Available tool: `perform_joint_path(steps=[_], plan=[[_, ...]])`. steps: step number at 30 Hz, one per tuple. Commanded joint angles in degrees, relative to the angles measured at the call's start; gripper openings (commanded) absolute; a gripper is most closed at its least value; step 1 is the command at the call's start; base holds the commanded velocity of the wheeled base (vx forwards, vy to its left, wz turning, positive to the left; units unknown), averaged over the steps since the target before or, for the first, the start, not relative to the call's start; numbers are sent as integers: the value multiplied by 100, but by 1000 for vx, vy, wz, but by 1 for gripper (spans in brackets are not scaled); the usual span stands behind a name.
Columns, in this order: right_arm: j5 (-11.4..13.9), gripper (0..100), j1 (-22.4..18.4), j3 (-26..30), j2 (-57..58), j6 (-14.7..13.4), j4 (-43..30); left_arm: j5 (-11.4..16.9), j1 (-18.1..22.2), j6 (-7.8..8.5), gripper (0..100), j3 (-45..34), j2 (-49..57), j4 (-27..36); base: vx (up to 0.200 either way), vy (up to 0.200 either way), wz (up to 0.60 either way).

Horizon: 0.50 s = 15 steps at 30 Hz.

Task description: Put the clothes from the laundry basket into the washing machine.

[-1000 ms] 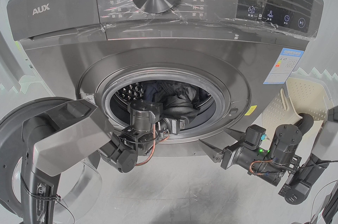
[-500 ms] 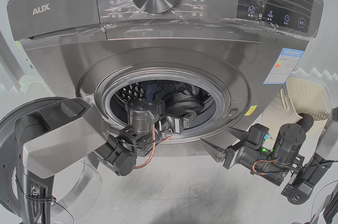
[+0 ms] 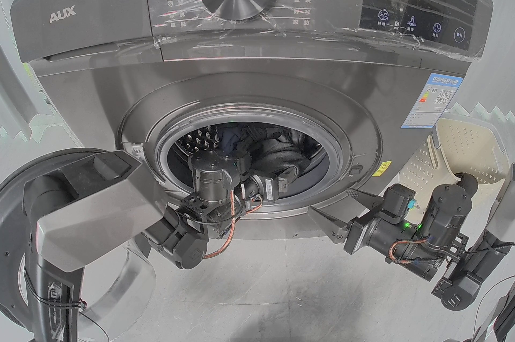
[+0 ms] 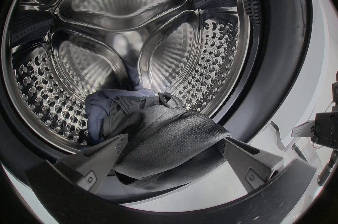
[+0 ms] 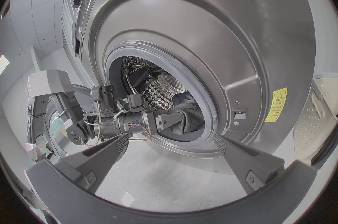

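Note:
The washing machine [image 3: 257, 91] stands with its door open. In the drum [image 4: 116, 34] a dark grey garment [image 4: 169, 129] lies over the lower rim, with a pale blue garment [image 4: 96, 105] behind it. My left gripper [image 4: 174, 145] is at the drum's mouth, open, its fingers [image 4: 105, 151] on either side of the grey cloth; the head view has this gripper [image 3: 286, 180] just inside the opening. My right gripper [image 3: 329, 199] hangs open and holds nothing, low in front of the machine, right of the opening. The cream laundry basket [image 3: 472, 155] stands to the machine's right.
The round glass door [image 3: 16, 230] is swung open on the left, behind my left arm. A grey floor [image 3: 279, 295] spreads in front of the machine. The basket's perforated wall [image 5: 315, 122] is close beside my right arm.
My left gripper has pushed slightly deeper and higher into the drum opening, and the grey garment has shifted inward. My right arm has drifted a little right and up.

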<state>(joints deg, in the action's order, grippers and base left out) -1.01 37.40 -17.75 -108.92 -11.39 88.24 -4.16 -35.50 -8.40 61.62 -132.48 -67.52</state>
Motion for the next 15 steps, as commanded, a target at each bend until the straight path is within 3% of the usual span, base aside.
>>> perform_joint_path(steps=[1,4,10,11,15], plan=[[5,100,-5,-36,-24,-4,1,20,17,14,100,201,-165,64,0,0,0],[5,100,13,-71,-33,22,1,20,25,14,100,763,-560,187,0,0,0],[5,100,66,-53,-164,31,9,-50,201,137,100,2706,-1685,688,0,0,0],[5,100,66,-44,-164,31,9,-41,210,154,0,2794,-1747,785,0,0,0],[5,100,66,-80,-182,31,9,126,175,163,0,2952,-1791,1250,0,0,0]])
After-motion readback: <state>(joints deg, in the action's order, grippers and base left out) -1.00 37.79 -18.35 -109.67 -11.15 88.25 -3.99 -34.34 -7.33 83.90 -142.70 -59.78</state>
